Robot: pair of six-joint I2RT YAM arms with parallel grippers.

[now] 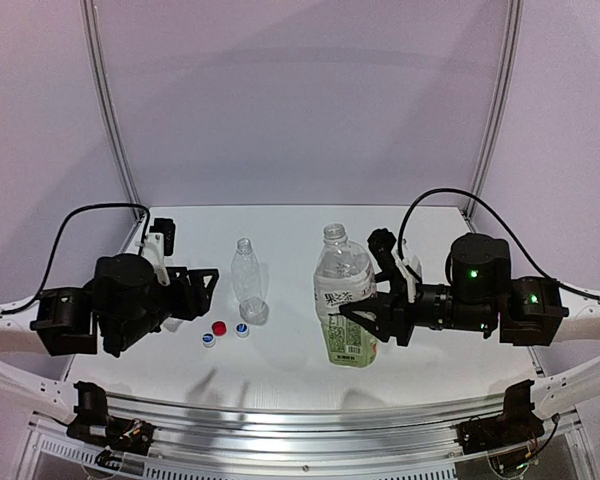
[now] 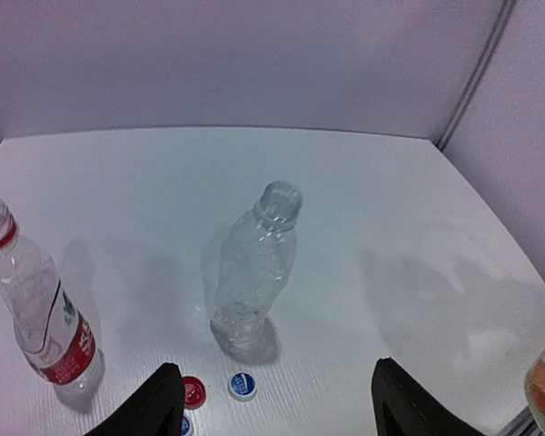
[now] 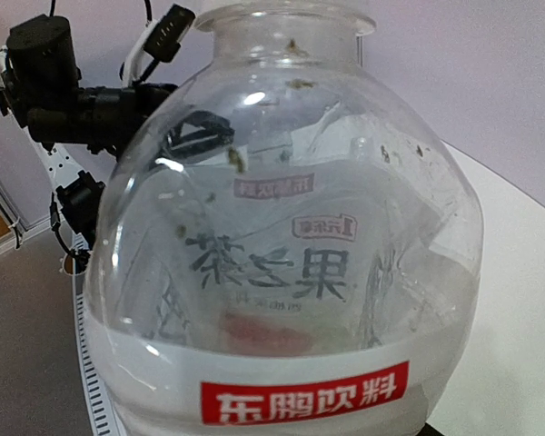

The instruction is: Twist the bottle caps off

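The right gripper (image 1: 360, 322) is clenched on the big bottle (image 1: 345, 300). It grips the bottle by its white and green label, from the right side. The right wrist view is filled with this bottle, so the fingers cannot be seen there. The big bottle is held up, slightly tilted, above the right half of the worktop (image 1: 280, 372), nearer the near edge than the far one. Its top is open, with no cap on it.

The left gripper (image 2: 277, 413) is spread wide and grips nothing. Its two black fingers (image 2: 154, 407) point out over the left half of the worktop.

Just beyond those fingers lie the three caps, flat on the worktop and close to the near edge. The red cap (image 2: 193, 391) lies beside a white-and-blue cap (image 2: 242, 386). The two are close but not touching. The other white-and-blue cap (image 1: 209, 341) lies a bit nearer the near edge, and the left finger half hides it in the left wrist view.

Just past the caps stands the thin bottle (image 2: 254, 272). It is clear, has no label, and its top is open.

The small bottle (image 2: 38, 313) stands near the left edge. It has a red label and a red ring at the neck, and its top is open too.
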